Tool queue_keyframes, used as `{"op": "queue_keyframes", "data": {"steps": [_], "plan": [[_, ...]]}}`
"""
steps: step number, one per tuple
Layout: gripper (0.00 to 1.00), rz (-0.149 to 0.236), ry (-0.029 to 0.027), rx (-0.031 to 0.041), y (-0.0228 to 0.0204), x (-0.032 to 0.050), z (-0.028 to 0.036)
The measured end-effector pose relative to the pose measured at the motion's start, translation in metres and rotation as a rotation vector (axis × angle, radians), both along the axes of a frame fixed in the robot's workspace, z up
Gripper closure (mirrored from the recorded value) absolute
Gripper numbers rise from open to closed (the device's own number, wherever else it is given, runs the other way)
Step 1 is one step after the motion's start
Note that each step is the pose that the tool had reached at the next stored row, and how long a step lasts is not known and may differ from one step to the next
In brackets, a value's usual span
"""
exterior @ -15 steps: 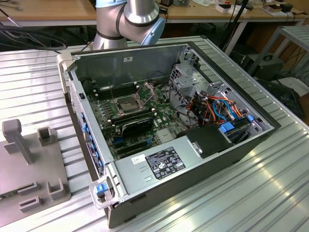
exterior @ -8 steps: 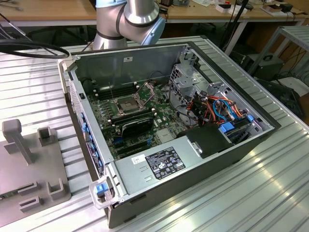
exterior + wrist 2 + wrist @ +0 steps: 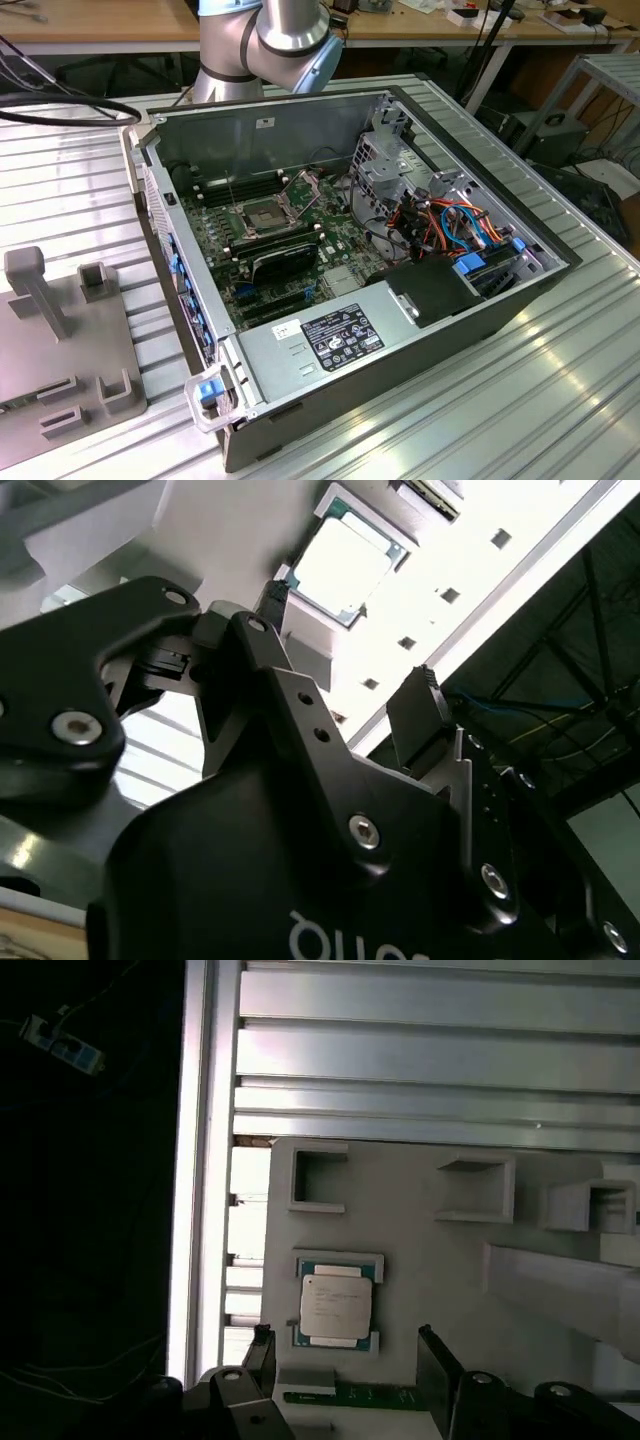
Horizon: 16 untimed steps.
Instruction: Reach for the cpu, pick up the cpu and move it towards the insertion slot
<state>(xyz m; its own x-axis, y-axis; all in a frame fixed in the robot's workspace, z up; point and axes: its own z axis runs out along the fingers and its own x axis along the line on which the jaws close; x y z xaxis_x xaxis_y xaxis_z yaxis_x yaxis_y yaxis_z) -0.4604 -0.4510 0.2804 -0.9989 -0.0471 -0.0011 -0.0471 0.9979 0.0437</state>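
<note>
Where the exterior view looks down, we see a big table of ribbed silver metal, w/ wood desks along the top of the frame. An open pc case sits mid-frame on the table. Inside it is a green board. On that board, a bit left of centre, is the insertion slot, a small square w/ a shiny frame & a dark middle. Just below the slot lies a black card. Orange & blue wires bunch in the right part of the case. A grey plate w/ posts lies at the lower left of the frame. The arm bends at the top edge, behind the case.

The wrist views give us other stuff. In the first wrist view the cpu lies flat in a small pocket on a grey holder plate. That plate rests on ribbed metal too, next to a dark floor. We can't tell if it's the same plate as in the exterior view.

The gripper is spread wide & holds nothing. Its two black fingers stand further apart than the cpu is wide. The cpu lies just past the tips, in line w/ the gap. In the second wrist view the cpu looks pale & bright beyond the gripper.
</note>
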Motion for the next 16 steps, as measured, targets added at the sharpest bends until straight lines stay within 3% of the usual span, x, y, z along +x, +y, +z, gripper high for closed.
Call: {"op": "queue_keyframes", "data": {"steps": [10, 16], "plan": [[0.33, 0.010, 0.0000, 0.0000, -0.0007, 0.0000, -0.0154], [0.33, 0.017, 0.0000, 0.0000, -0.0014, 0.0000, -0.0287]]}}
